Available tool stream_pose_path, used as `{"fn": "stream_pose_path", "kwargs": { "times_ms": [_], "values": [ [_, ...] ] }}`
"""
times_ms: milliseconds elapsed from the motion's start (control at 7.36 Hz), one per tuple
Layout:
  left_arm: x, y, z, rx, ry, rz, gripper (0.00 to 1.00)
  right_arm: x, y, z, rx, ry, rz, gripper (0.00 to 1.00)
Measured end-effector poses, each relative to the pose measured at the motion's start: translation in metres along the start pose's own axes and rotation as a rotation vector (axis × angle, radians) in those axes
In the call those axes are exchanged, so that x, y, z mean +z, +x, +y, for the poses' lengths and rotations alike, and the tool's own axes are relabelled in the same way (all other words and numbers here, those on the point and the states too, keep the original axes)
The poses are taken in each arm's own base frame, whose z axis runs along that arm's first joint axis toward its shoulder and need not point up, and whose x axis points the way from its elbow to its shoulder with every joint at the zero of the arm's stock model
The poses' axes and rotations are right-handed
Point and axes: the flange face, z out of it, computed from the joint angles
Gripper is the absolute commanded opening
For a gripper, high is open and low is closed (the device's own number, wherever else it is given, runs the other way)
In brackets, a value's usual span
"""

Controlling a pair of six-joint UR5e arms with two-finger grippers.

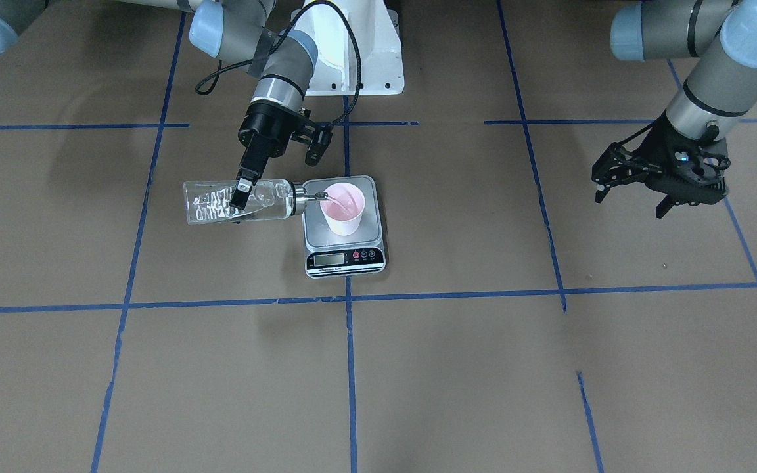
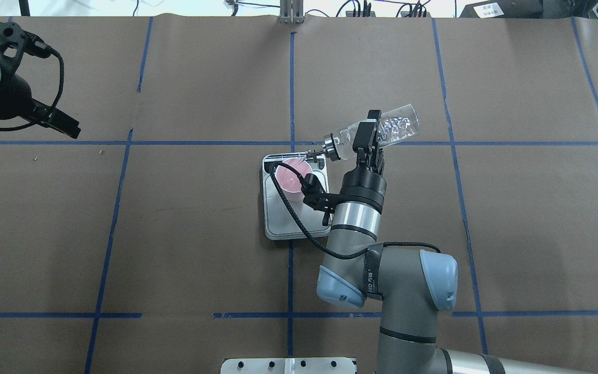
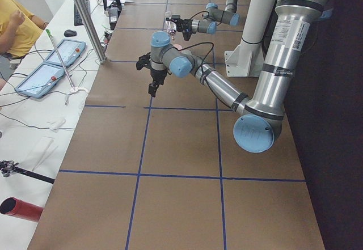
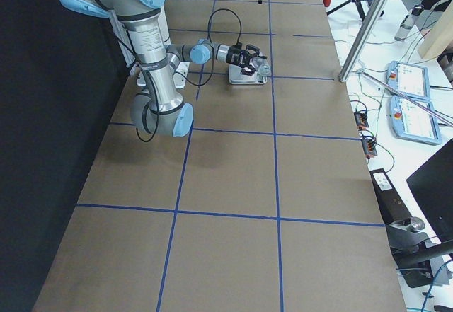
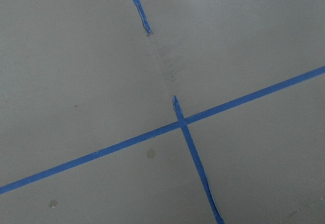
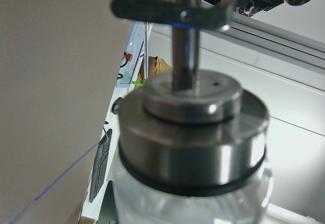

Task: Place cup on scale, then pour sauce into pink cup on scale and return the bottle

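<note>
Two grippers logged. My right gripper (image 1: 242,196) is clamped across the middle of the bottle (image 1: 219,202), one finger on each side of the glass. The bottle lies tipped close to level, base on one side of the gripper and silver cap (image 6: 193,132) on the other. The sauce (image 1: 265,210), clear, pools along the lower wall toward the cap.

- Spout (image 1: 313,196): pokes out past the cap, its tip over the rim of the cup (image 1: 344,210).
- Cup: pink, upright, on the scale (image 1: 317,231), just beyond the spout end of the bottle from my right gripper and lower than it. It stands on the platform half nearer the display strip.
- Scale: flat on the desk (image 1: 457,368), under and just past the cap end of the bottle. Display lit; digits too small to read.
- Right wrist view: the cap and spout stem, close up and blurred.

My left gripper (image 1: 628,199) hangs above bare desk, well apart from the scale, fingers spread wide with nothing between them. Its wrist view shows crossing blue tape lines (image 5: 184,122).
</note>
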Motion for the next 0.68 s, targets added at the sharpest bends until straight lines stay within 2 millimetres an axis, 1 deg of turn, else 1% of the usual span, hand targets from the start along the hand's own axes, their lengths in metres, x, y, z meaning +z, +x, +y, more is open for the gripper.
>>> {"fn": "stream_pose_path", "kwargs": {
  "times_ms": [272,407,679],
  "values": [
    [0.0,0.0,0.0,0.0,0.0,-0.001,1.0,0.0,0.005,0.003,0.05,0.004,-0.004,0.0],
    [0.001,0.0,0.0,0.0,-0.001,-0.001,1.0,0.0,0.005,0.007,0.115,0.011,-0.012,0.0],
    [0.0,0.0,0.0,-0.001,0.0,-0.001,1.0,0.001,-0.01,0.017,0.33,0.015,-0.049,0.0]
  ]
}}
